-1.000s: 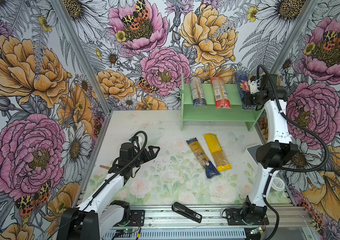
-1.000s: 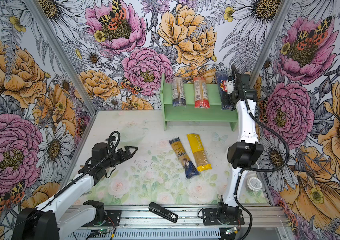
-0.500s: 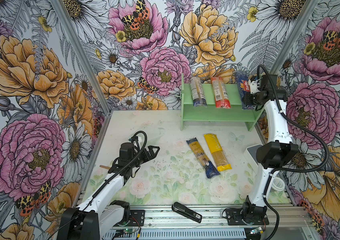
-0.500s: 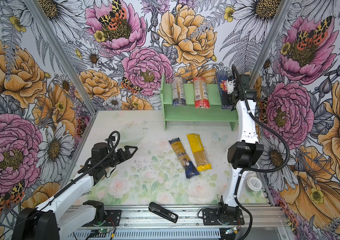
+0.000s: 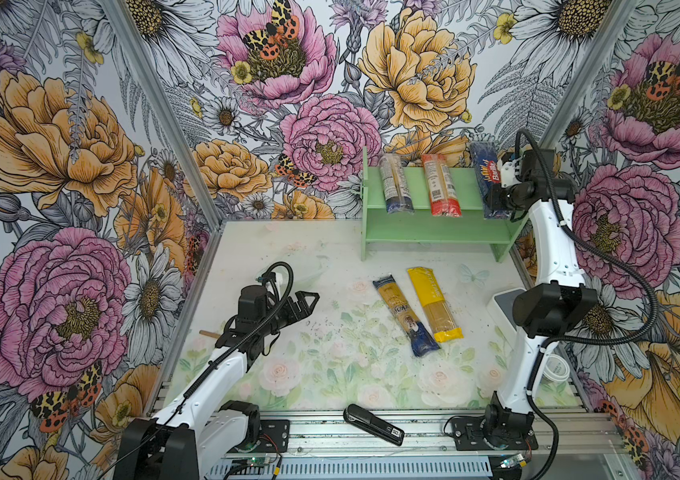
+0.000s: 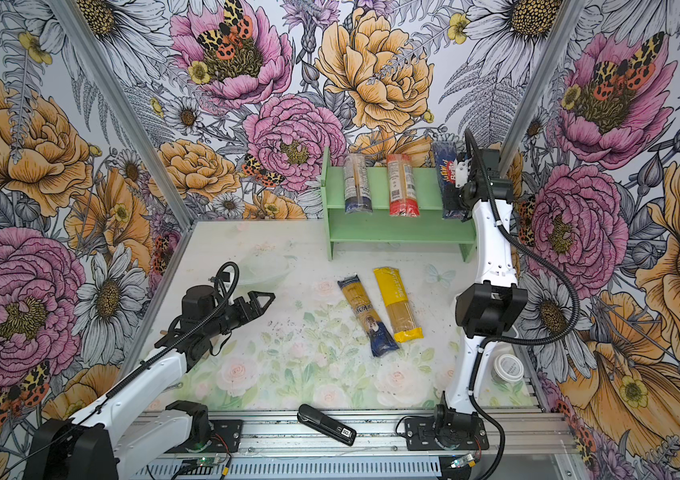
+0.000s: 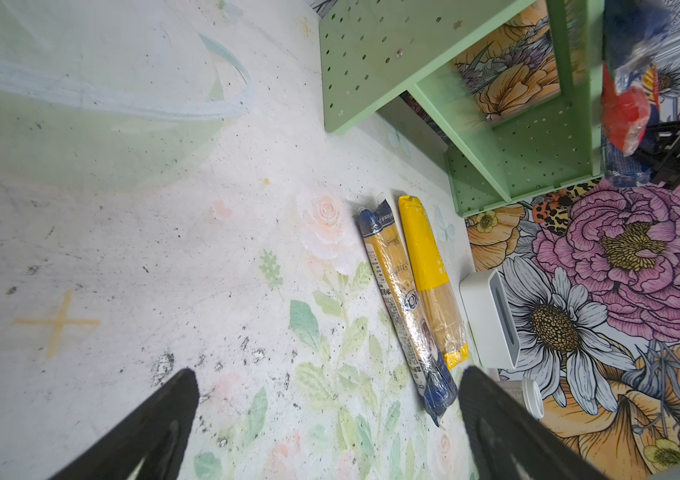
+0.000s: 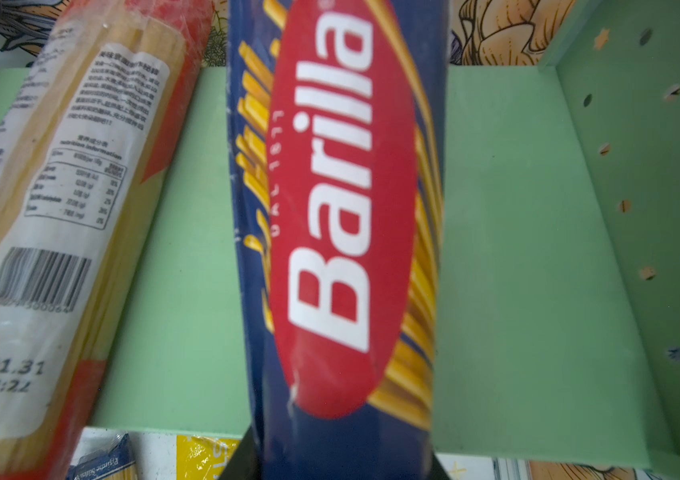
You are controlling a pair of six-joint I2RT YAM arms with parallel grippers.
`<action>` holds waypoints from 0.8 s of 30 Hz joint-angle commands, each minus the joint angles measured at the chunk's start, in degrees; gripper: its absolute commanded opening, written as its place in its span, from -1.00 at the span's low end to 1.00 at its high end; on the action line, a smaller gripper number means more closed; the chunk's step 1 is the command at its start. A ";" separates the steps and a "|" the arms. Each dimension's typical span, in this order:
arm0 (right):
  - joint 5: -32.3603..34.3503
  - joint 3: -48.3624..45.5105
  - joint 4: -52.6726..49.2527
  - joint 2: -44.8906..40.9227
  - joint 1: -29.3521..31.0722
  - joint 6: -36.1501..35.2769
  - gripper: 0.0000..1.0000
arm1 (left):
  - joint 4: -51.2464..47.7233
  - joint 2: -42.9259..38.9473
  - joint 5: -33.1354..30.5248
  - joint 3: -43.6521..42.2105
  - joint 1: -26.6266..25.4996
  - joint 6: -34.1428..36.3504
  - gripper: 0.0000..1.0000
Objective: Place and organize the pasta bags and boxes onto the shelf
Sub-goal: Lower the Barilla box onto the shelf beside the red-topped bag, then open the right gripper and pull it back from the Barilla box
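Two right-hand fingers [image 8: 247, 467] behind Barilla pack [image 8: 338, 208]

No visible change at right hand [image 5: 495, 203] or Barilla pack [image 5: 485, 163].

Both top views are bright and sharp, with soft, even light. Shadows are pale: a faint grey one lies on the table [image 5: 330, 257] under the shelf [image 5: 434, 230]. The straight metal wall posts [image 5: 160, 112] lean outward near the edges of these views. In the right wrist view the dark blue Barilla pack [image 8: 342, 232] is very close, its large letters clear to read. In the left wrist view the fingers [image 7: 164, 415] of the left gripper [image 7: 328, 374] are dark blurs, and the blue-gold pack [image 7: 405, 307] shines a little.
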 commanded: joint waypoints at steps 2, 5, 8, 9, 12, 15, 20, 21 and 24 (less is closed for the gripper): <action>0.44 -0.55 5.85 -0.59 -0.18 0.21 -0.20 | -0.02 -0.91 -0.25 -0.50 0.59 0.00 0.97; 0.51 -0.44 5.92 -0.41 -0.17 -0.32 -0.17 | -0.10 -0.98 -0.17 -0.59 0.70 -0.05 0.98; 0.49 -0.54 5.87 -0.35 -0.24 -0.33 -0.16 | -0.08 -1.22 -0.31 -0.76 0.68 -0.09 0.98; 0.49 -0.63 5.92 -0.33 -0.17 -0.31 -0.16 | -0.10 -1.28 -0.33 -0.85 0.65 -0.09 0.98; 0.33 -0.79 5.92 -0.22 -0.18 -0.12 -0.15 | -0.22 -1.46 -0.25 -0.89 0.81 -0.01 0.98; 0.32 -1.13 5.92 -0.09 -0.17 0.14 -0.15 | -0.35 -1.80 -0.23 -1.03 0.89 0.06 0.98; 0.51 -1.87 5.91 -0.08 -0.17 0.29 -0.10 | -0.63 -2.16 -0.18 -1.12 1.22 0.06 0.98; 0.51 -1.95 5.92 -0.16 -0.17 0.22 -0.09 | -0.64 -2.17 -0.20 -1.12 1.19 0.08 0.98; 0.67 -2.11 5.86 -0.10 -0.17 0.28 -0.07 | -0.58 -2.08 -0.16 -1.21 1.19 0.05 0.97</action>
